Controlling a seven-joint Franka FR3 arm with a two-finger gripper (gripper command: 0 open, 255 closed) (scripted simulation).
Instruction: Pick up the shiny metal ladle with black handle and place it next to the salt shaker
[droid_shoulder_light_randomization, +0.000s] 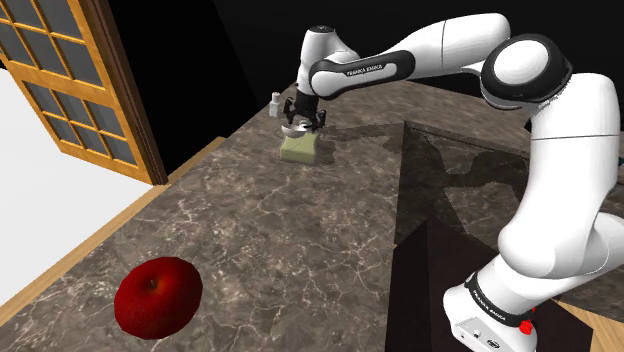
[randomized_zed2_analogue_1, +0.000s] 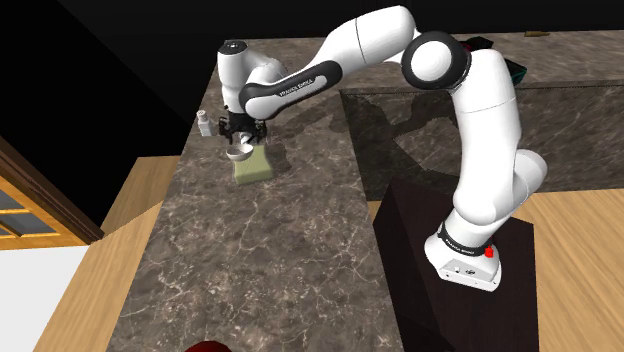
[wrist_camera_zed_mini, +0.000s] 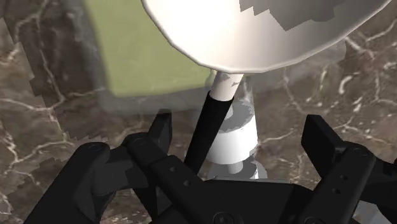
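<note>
1. All-black two-finger gripper (droid_shoulder_light_randomization: 303, 119) points down over the far end of the dark, white-veined marble counter (droid_shoulder_light_randomization: 300, 235).
2. Fingers released. In the wrist view one finger (wrist_camera_zed_mini: 160, 135) and the other finger (wrist_camera_zed_mini: 326, 145) stand wide apart.
3. Ladle (wrist_camera_zed_mini: 254, 38) has a pale shiny round bowl on a thin black handle (wrist_camera_zed_mini: 208, 127). The handle runs between the fingers, close beside the first and well clear of the second. No clasp seen.
4. Shoulder view: ladle (droid_shoulder_light_randomization: 295, 129) hangs at 6 o'clock from the gripper, just beneath the fingertips and over a pale green rectangular block (droid_shoulder_light_randomization: 300, 150). Cannot tell whether the bowl touches the block.
5. Small white salt shaker (droid_shoulder_light_randomization: 274, 102) stands near, at 10 o'clock from the gripper. It sits at 10 o'clock in the second exterior view too (randomized_zed2_analogue_1: 203, 122). In the wrist view it shows behind the handle.
6. Glossy red apple (droid_shoulder_light_randomization: 158, 296) lies at 7 o'clock from the gripper, well apart, on the same counter.
</note>
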